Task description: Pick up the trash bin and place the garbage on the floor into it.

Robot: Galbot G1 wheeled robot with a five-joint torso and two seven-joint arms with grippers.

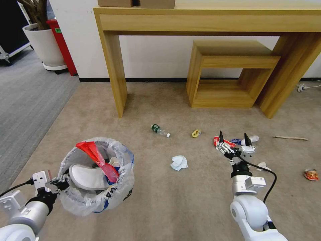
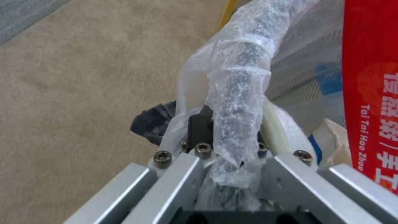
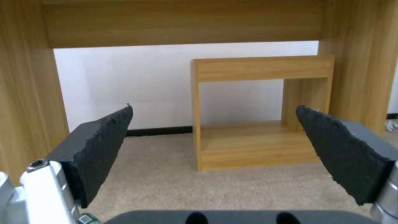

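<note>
The left tool (image 1: 57,183) was clamped on the bag-wrapped rim of the small round dark trash bin lined with translucent white plastic (image 1: 97,187), held at the robot's left over the beige short-pile carpet floor (image 1: 160,201); a white slipper (image 1: 87,176) and a red wrapper (image 1: 97,157) already lay inside. The right tool (image 1: 233,139) hovered with its jaws spread wide above the red and blue-white litter (image 1: 230,142) on the floor. The crumpled white paper (image 1: 178,162), small plastic bottle (image 1: 159,130) and crushed can (image 1: 311,174) looked light and yielding; the bottle might roll, so a grip across its middle seemed safest.
</note>
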